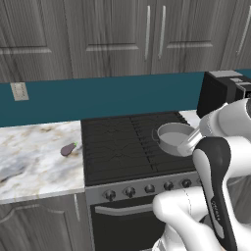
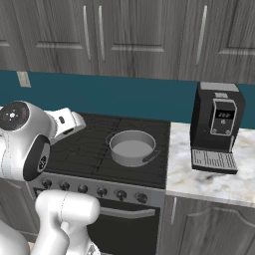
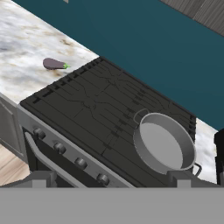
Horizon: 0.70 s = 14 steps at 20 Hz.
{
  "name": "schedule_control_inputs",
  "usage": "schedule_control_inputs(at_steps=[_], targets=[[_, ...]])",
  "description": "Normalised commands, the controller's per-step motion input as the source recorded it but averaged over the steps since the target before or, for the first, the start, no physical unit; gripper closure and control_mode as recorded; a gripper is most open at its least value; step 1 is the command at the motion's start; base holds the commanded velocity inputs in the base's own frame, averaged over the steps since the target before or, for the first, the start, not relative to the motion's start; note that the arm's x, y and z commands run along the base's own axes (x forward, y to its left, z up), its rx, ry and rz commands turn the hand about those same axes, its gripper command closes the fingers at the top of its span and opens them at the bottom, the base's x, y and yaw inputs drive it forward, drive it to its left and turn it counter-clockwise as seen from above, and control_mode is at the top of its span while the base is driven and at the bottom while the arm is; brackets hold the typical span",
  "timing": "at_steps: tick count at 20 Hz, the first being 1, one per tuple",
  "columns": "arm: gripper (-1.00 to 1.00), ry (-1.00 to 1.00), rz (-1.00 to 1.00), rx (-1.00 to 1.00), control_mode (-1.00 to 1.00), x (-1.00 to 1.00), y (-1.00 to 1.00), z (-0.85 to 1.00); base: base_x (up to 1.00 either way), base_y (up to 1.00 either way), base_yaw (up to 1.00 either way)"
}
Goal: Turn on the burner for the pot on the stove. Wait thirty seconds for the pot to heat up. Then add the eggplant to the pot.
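Note:
The grey pot (image 1: 175,136) (image 2: 132,147) (image 3: 164,142) stands without a lid on the right front burner (image 3: 127,151) of the black stove (image 1: 117,147) (image 2: 82,149) (image 3: 83,103). A row of dark knobs (image 1: 147,188) (image 2: 94,190) (image 3: 70,156) lines the stove's steel front. The small purple eggplant (image 1: 68,149) (image 3: 54,64) lies on the marble counter left of the stove. My gripper (image 3: 112,180) hangs open and holding nothing, above and in front of the stove's front edge, looking down over the cooktop. The arm crosses in front of the pot's right side in the left base view.
A black coffee machine (image 2: 216,127) (image 1: 220,90) stands on the counter right of the stove, close to the pot. Marble counter (image 1: 34,164) (image 2: 209,184) runs on both sides. A teal backsplash and grey upper cabinets (image 1: 122,34) rise behind. The oven door's bar handle (image 2: 129,213) sits below the knobs.

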Motion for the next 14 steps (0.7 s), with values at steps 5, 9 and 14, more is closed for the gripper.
schedule_control_inputs(at_steps=[5, 9, 14], targets=[[-1.00, 0.00, 0.00, 0.00, -1.00, 0.00, 0.00, 0.00, 0.00, 0.00, 0.00], [-1.00, 0.00, 0.00, 0.00, -1.00, 0.00, 0.00, 0.00, 0.00, 0.00, 0.00], [-1.00, 0.00, 0.00, 0.00, -1.00, 0.00, 0.00, 0.00, 0.00, 0.00, 0.00]])
